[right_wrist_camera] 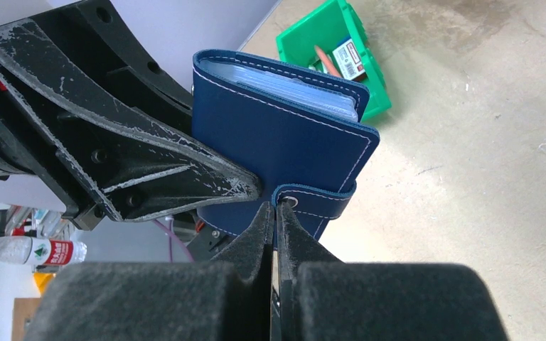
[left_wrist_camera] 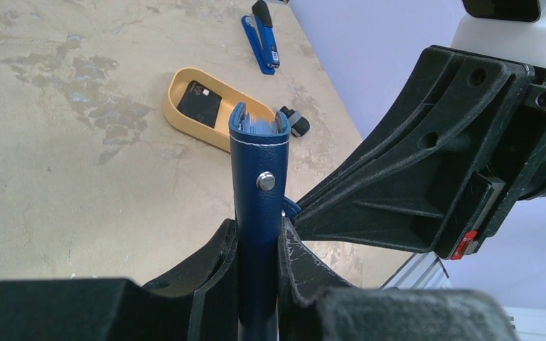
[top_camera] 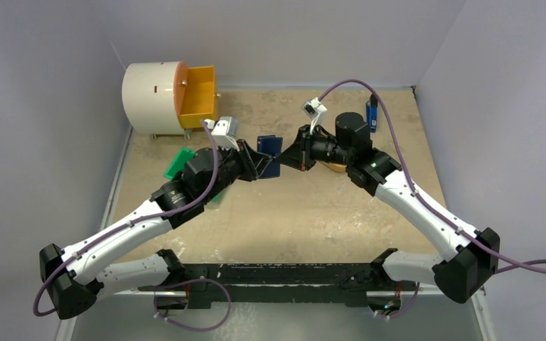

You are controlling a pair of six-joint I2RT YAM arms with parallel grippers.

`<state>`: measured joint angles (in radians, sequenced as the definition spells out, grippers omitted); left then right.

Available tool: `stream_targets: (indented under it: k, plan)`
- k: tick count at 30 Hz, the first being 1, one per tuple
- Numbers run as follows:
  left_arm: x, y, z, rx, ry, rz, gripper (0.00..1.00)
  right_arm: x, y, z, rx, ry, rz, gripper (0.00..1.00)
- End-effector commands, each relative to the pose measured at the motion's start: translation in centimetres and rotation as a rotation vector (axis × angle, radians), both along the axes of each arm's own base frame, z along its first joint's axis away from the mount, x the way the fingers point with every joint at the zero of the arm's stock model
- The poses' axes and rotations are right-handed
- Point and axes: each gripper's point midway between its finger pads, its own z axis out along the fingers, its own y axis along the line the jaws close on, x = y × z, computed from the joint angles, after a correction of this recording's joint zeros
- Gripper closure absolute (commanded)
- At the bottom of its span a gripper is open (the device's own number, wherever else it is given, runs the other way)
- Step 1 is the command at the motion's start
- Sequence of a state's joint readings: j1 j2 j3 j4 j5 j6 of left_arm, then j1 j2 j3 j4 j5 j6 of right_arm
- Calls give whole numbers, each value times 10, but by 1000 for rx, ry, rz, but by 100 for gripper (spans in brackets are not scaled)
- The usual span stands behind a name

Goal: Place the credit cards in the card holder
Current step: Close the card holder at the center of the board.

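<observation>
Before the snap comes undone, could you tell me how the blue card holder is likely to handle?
Probably fairly stiff: the card holder juts from the left claw without sagging. Its stacked sleeves may fan open once the snap tab, pinched by the right claw, releases.

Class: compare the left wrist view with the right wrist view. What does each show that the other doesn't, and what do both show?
Left wrist only: the yellow tray holding a dark card, the blue stapler.
Right wrist only: the green bin.
Both: the navy card holder clamped in the left gripper, with the right gripper shut on its snap tab.
</observation>
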<state>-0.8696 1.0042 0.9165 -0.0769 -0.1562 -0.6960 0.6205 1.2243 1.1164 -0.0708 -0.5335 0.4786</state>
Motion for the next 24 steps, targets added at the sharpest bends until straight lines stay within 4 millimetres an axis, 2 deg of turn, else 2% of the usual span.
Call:
stream_targets:
  k: [1, 10, 13, 17, 20, 22, 24]
  plan:
    - [-55, -48, 96, -283, -121, -292, 100, 2, 17, 28, 71, -67, 43, 100]
    - [-61, -50, 107, -305, -137, -304, 100, 2, 17, 20, 60, -52, 41, 100]
    - [-58, -46, 100, -272, -135, -277, 100, 0, 15, 24, 64, -66, 39, 100]
    - [-43, -32, 88, -226, -132, -168, 100, -8, 11, 32, 75, -90, 50, 98]
    - [-34, -18, 80, -194, -130, -87, 100, -21, 5, 39, 75, -105, 77, 59]
    - [-30, -7, 78, -179, -132, -32, 100, -36, -1, 44, 76, -102, 115, 44]
    - [-27, 3, 73, -148, -129, 11, 100, -45, -9, 54, 75, -134, 118, 35]
